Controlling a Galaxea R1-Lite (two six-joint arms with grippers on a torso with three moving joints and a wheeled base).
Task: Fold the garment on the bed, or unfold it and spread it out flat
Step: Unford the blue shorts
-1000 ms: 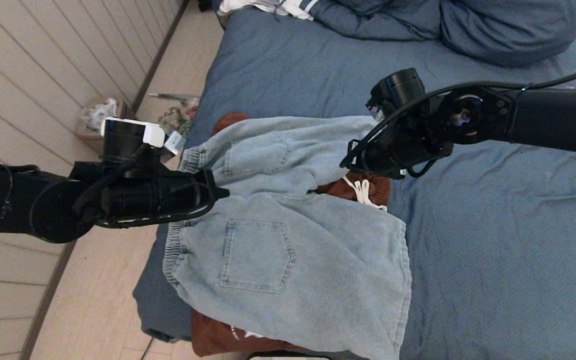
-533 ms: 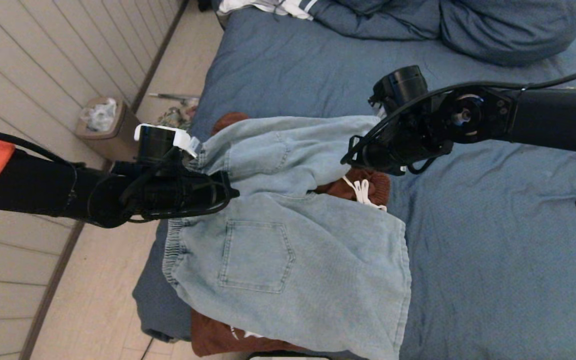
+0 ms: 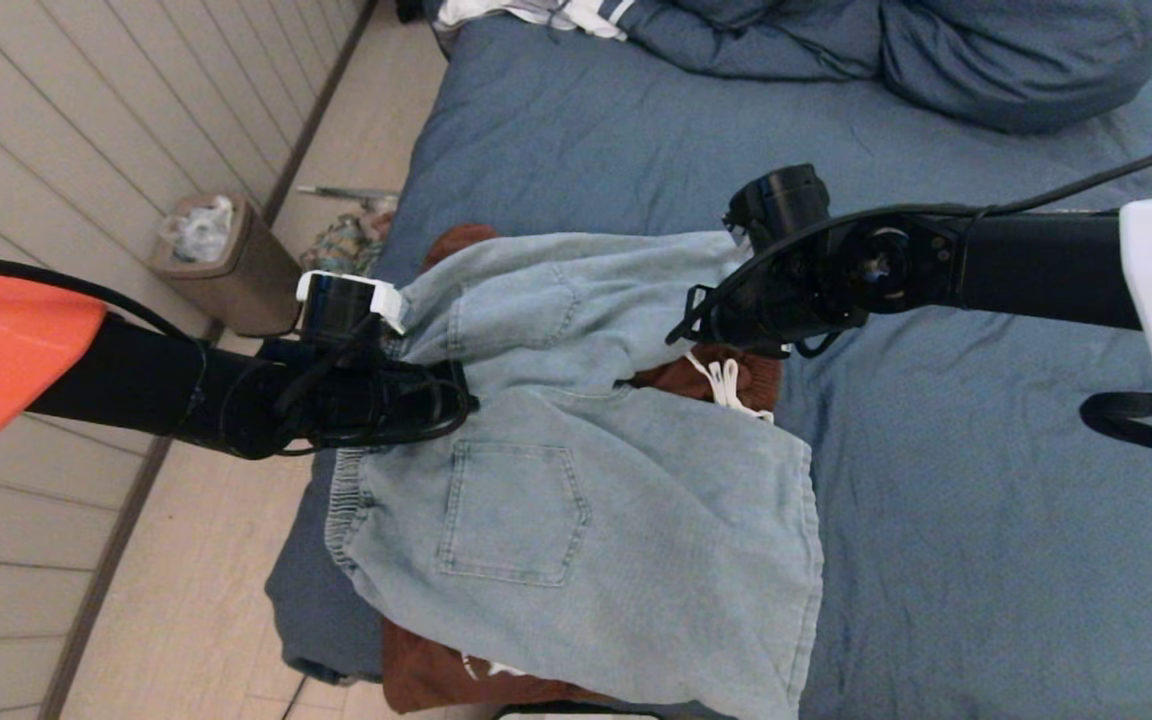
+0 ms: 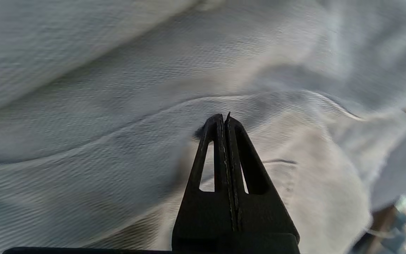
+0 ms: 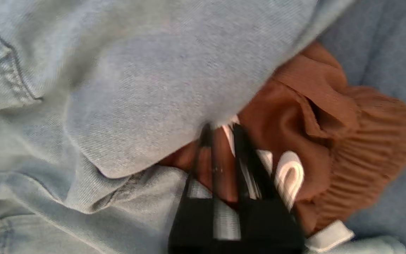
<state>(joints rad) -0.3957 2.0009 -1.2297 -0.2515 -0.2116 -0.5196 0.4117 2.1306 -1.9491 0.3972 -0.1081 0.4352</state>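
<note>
Light-blue denim shorts (image 3: 576, 520) lie back-pocket up on the slate-blue bed (image 3: 986, 520), near its left edge. The far leg is folded over toward the near one. A rust-brown garment (image 3: 746, 375) with a white drawstring (image 3: 726, 385) lies under the shorts. My left gripper (image 3: 471, 388) is shut, its tips resting on the denim by the waistband (image 4: 224, 118); nothing shows between the fingers. My right gripper (image 3: 684, 328) hovers at the folded leg's hem. It is narrowly open (image 5: 222, 130), over the brown garment (image 5: 315, 106) and drawstring (image 5: 289, 176).
A brown waste bin (image 3: 236, 270) and clutter (image 3: 346, 240) stand on the wooden floor left of the bed. Piled blue bedding (image 3: 936, 50) and a striped white cloth (image 3: 536, 12) lie at the bed's far end. More brown fabric (image 3: 436, 670) shows at the near edge.
My left arm has lowered, bringing its gripper onto the shorts' waist area. My right arm has shifted a little down and left. The shorts have not visibly moved.
</note>
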